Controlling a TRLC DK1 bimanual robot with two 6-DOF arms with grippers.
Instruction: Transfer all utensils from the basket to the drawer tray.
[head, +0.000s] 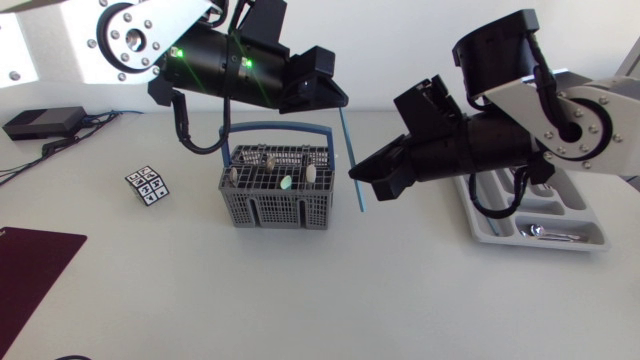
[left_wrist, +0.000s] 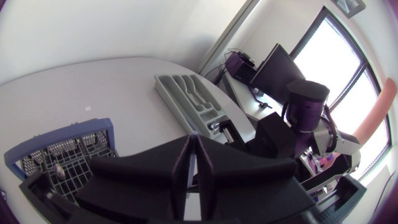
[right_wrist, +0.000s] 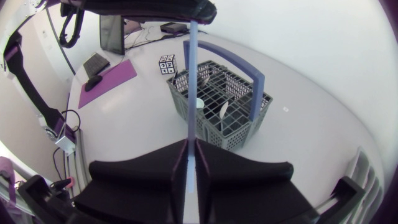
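White worktop fills my head camera, and nearest me at its left edge lies a dark maroon mat (head: 30, 265). Farther in, the grey drawer tray (head: 596, 238) sits at the right, partly under my right arm, with metal cutlery (head: 545, 230) in its nearest compartment. Mid-worktop stands the grey basket (head: 275, 210) with a blue handle and several utensils (head: 285, 183) upright inside. A small patterned cube (head: 148, 185) sits well to its left. Just right of the basket a thin blue stick (head: 350, 150) hangs tilted in the air. My right end effector (head: 362, 183) is clamped narrowly on its lower part. My left end effector (head: 338, 97), fingers pressed nearly together, pinches its top end.
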